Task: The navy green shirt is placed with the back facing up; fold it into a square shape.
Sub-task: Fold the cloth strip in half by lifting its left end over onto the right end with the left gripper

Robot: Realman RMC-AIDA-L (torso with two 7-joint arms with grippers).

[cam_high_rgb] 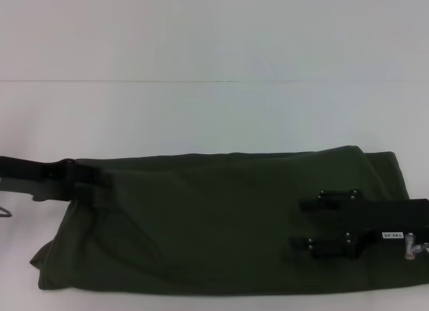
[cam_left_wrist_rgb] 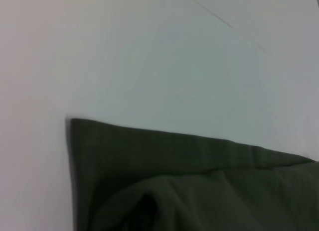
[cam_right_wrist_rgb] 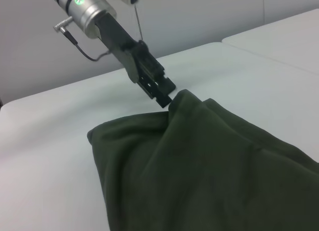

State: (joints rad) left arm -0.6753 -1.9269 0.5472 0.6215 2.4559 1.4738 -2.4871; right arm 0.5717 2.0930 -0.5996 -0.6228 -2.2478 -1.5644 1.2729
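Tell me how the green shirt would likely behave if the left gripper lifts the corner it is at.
The navy green shirt is probably floppy: the right wrist view shows it peaking at the left gripper and sagging into folds below. It likely drapes and drags rather than rising flat, since most of it lies on the table. The right gripper, open over the cloth, could steady it.

The navy green shirt (cam_high_rgb: 214, 224) lies folded in a long band across the near part of the surface (cam_high_rgb: 214, 116), which runs bare behind it. My left gripper (cam_high_rgb: 84, 175) sits at the shirt's far left corner, its jaws partly open. My right gripper (cam_high_rgb: 305, 224) lies over the shirt's right part, jaws apart.
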